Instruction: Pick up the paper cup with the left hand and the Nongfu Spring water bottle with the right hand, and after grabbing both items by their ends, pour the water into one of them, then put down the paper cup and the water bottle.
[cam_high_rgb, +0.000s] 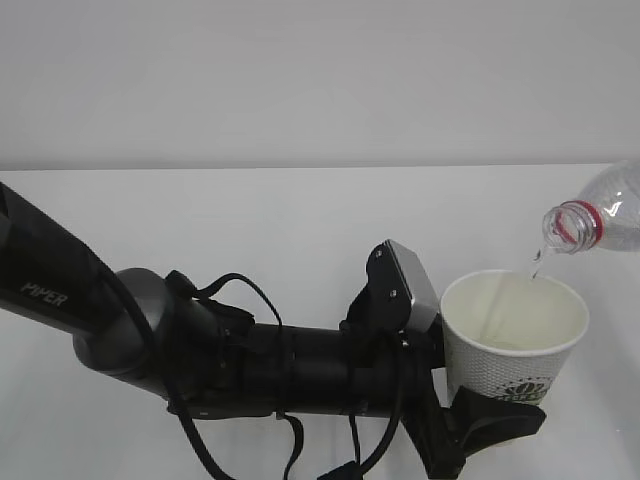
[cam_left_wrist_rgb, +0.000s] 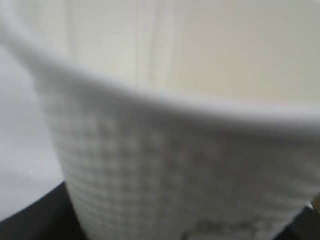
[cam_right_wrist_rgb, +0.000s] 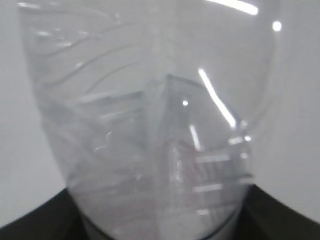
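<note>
My left gripper (cam_high_rgb: 492, 405) is shut on the lower part of the white paper cup (cam_high_rgb: 515, 335), which it holds upright above the table at the lower right. The cup (cam_left_wrist_rgb: 190, 165) fills the left wrist view, with a dark finger (cam_left_wrist_rgb: 27, 220) at its lower left. The clear Nongfu Spring water bottle (cam_high_rgb: 600, 218) leans in from the right edge, its open mouth and red neck ring just above the cup's far rim. A thin trickle of water (cam_high_rgb: 537, 262) falls from the mouth into the cup. My right gripper (cam_right_wrist_rgb: 160, 227) is shut on the bottle (cam_right_wrist_rgb: 150, 115); the exterior view does not show it.
The white table (cam_high_rgb: 250, 230) runs back to a pale wall. The black left arm (cam_high_rgb: 200, 345), marked PIPER and hung with loose cables, lies across the lower left and middle of the exterior view.
</note>
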